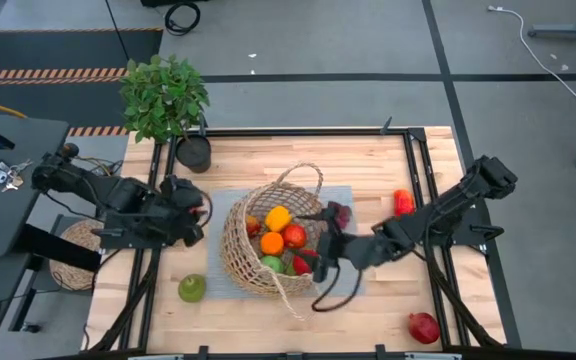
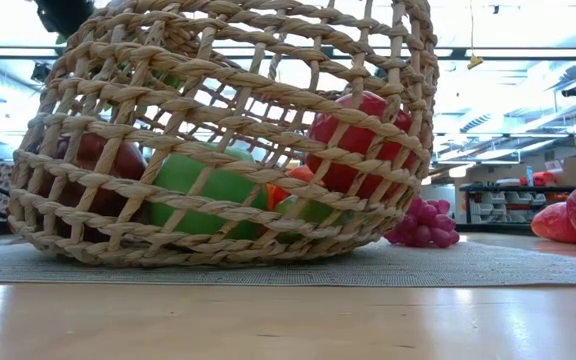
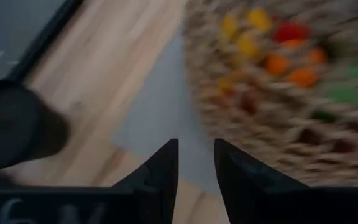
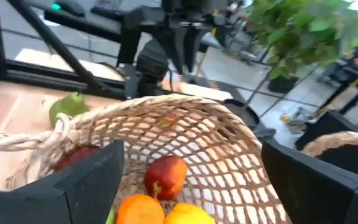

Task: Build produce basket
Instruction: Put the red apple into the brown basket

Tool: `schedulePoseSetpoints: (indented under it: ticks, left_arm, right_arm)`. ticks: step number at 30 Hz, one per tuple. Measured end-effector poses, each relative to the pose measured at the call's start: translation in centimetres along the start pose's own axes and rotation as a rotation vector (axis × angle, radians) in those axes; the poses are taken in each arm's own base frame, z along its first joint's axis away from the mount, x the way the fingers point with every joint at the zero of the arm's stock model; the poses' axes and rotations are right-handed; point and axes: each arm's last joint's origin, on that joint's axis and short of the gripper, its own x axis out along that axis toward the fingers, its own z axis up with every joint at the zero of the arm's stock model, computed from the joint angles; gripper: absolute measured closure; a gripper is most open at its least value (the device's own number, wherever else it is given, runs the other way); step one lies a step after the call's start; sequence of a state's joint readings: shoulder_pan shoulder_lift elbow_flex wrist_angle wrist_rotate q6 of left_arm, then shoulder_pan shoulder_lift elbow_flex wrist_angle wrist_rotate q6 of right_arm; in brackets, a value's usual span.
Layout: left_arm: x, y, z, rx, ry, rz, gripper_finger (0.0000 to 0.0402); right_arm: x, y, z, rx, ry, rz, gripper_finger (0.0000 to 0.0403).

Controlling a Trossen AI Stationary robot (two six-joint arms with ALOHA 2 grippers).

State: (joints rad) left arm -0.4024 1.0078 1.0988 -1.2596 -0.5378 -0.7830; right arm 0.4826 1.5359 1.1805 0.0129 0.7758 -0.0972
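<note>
The right pincer stands wide and empty at the rim of the basket, on the side away from the potted plant; its wrist view looks straight over the rim at the fruit inside. The left pincer is partly open and empty and waits just beside the basket's opposite wall.

The basket sits on a grey mat in the middle of the table, and from table height it looks tipped, its wall leaning. Inside lie an orange, a yellow pepper and red and green fruit. Purple grapes rest just outside the rim by the right pincer. A green pear, a red piece and a pomegranate lie on the table, well apart from the basket.

The main risk, as I judge it, is the right pincer catching the loose rim or a loop handle as it moves, tipping the leaning basket further and spilling what is already loaded. A finger could also snag in the open weave.
</note>
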Motion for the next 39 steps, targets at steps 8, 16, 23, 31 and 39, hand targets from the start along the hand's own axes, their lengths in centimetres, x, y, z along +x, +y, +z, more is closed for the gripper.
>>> schedulePoseSetpoints:
  ticks: [8,16,23,31,39]
  left_arm:
    - [1.4,2.4,0.2,-0.002,0.242,0.082,0.0299]
    - [3.8,3.9,1.2,0.034,0.435,0.115,0.0299]
    - [7.5,4.2,2.2,0.185,0.630,0.171,0.0209]
    - [10.9,4.1,0.3,0.442,0.744,0.110,0.0112]
    - [13.5,4.0,-3.0,0.660,0.745,0.024,0.0090]
  right_arm:
    - [1.8,-2.8,-0.4,-0.052,0.048,-0.034,0.0038]
    - [2.6,-3.1,-2.2,-0.100,0.045,0.026,0.0039]
    - [2.2,-4.6,-3.3,-0.116,-0.028,0.008,0.0039]
    - [0.3,-6.2,-5.3,-0.071,-0.102,0.029,0.0039]
    - [-0.7,-7.7,-6.1,-0.040,-0.162,0.016,0.0039]
